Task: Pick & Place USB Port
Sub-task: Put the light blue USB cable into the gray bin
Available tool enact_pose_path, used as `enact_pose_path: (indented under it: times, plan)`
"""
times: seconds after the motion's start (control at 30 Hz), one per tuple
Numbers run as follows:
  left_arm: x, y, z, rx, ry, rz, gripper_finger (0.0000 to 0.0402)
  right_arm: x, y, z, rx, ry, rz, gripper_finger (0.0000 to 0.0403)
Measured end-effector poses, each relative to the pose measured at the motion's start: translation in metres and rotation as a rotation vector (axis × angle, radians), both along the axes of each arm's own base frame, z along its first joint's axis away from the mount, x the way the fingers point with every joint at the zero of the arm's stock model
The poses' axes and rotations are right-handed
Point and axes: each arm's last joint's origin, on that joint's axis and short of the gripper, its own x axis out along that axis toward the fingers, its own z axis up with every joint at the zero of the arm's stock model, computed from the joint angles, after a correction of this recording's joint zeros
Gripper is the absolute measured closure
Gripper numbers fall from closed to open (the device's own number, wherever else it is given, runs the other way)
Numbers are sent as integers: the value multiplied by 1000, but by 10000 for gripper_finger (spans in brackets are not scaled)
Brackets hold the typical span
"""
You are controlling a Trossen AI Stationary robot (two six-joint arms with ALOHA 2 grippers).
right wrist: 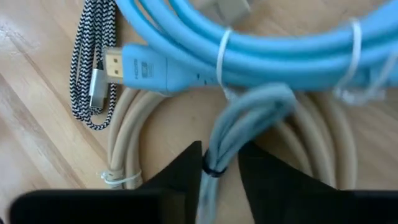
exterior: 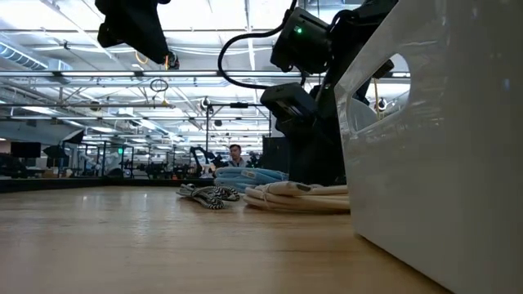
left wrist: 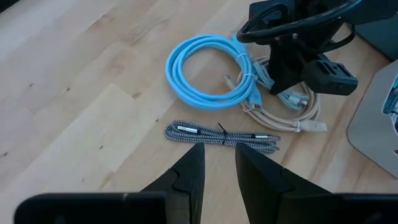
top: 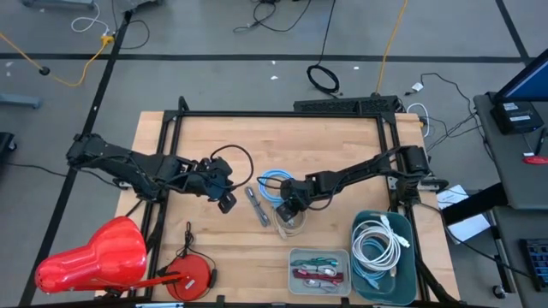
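Several coiled cables lie together at mid-table: a light blue one [right wrist: 261, 68], a beige one [right wrist: 127, 130], a black-and-white braided one [left wrist: 221, 135] with a metal plug [right wrist: 96, 87], and a grey bundle [right wrist: 249, 112]. The grey bundle rests on the beige coil beside the blue one. My right gripper [right wrist: 219, 163] is down at this pile, closing on the grey bundle. My left gripper [left wrist: 217, 165] hovers above the table left of the pile [top: 227, 203]. It is open by a narrow gap with nothing between its fingers. My right gripper has the grey bundle between its two fingers at the bundle's end with the black tie [right wrist: 213, 169]. The fingers slant down from the table's right side. The rest of the bundle lies on the beige coil and the table.
A teal bin [top: 363, 224] of white cables stands at the front right. A grey tray of cables sits beside it, and the tray's pale wall [exterior: 441, 163] fills the low view's right. A red object [top: 90, 257] and a red reel [top: 190, 275] lie front left.
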Motion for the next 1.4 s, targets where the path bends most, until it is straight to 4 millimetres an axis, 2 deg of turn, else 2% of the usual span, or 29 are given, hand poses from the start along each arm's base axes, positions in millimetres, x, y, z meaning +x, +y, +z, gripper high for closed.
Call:
enact_pose_path:
  times: [0.2, 0.43, 0.67, 0.9, 1.03, 1.13, 1.27, 1.4]
  plan:
    - [0, 0, 0, 15, 2, -9, 309, 1, 1, 11, -7, -63, 34, 374]
    - [0, 1, 0, 28, 6, -20, 309, -6, 1, 64, -43, -255, 100, 370]
    - [0, 1, 0, 33, 14, -26, 309, -36, 3, 125, -77, -396, 152, 366]
    - [-3, 1, -2, 41, 47, -26, 309, -78, 15, 167, -51, -427, 189, 370]
    - [-4, 1, -2, 52, 56, -40, 309, -100, 37, 179, -4, -431, 302, 362]
    - [-4, 2, -2, 56, 58, -45, 309, -111, 60, 182, 52, -433, 474, 365]
    - [-3, 5, -2, 61, 61, -37, 309, -121, 89, 172, 43, -387, 654, 374]
    - [-2, 10, -2, 65, 70, -35, 309, -116, 100, 152, 8, -296, 719, 373]
